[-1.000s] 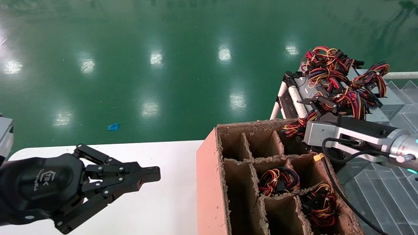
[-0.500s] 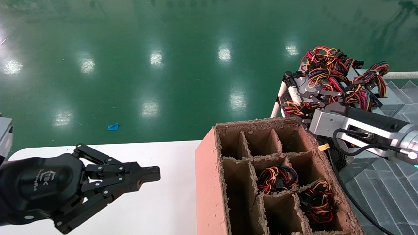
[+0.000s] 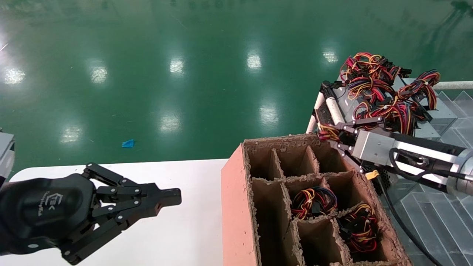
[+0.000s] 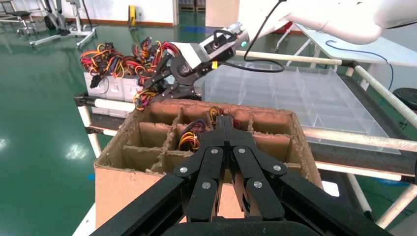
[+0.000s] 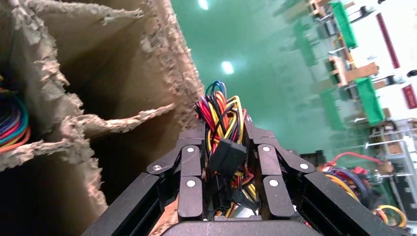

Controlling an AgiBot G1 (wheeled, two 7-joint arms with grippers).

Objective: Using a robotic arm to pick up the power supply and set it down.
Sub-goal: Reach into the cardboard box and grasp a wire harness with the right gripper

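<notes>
My right gripper (image 5: 225,147) clamped narrow on the power supply's wire bundle (image 5: 220,114), beside the cardboard box (image 3: 236,207), left gripper (image 3: 168,197) parked, fingers together.

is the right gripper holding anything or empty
Holding: the right gripper is shut on the power supply's wire bundle, beside the cardboard box.

A divided cardboard box (image 3: 236,207) sits on the white table (image 3: 184,236).
</notes>
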